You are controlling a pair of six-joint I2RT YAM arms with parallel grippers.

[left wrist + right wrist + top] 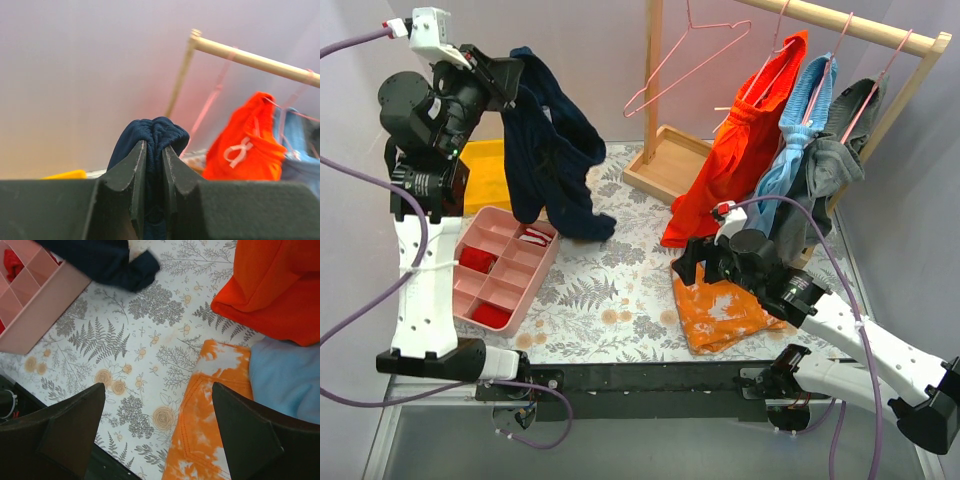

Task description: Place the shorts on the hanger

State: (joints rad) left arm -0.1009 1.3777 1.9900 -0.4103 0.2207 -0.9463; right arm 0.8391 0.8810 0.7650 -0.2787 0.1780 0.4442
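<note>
1. My left claw (510,75) is raised high over the left side of the table (620,290), jaws pinched narrow on a bunched fold of the shorts (555,150).
2. In my left wrist view, the fold (155,132) bulges up between my two fingers (135,165).
3. The rest of the shorts hangs down from that grip. The lowest end reaches table level near the pink tray (533,285); I cannot tell whether it touches.
4. The hanger (695,73) is bare and hangs tilted at the left end of the rack's rail (840,20), well apart from the shorts.
5. A red garment (740,150) hangs just right of it.
6. My right claw (688,262) sits low over the table with its jaws spread wide, holding nothing.
7. Under it lies an orange cloth (210,415).
</note>
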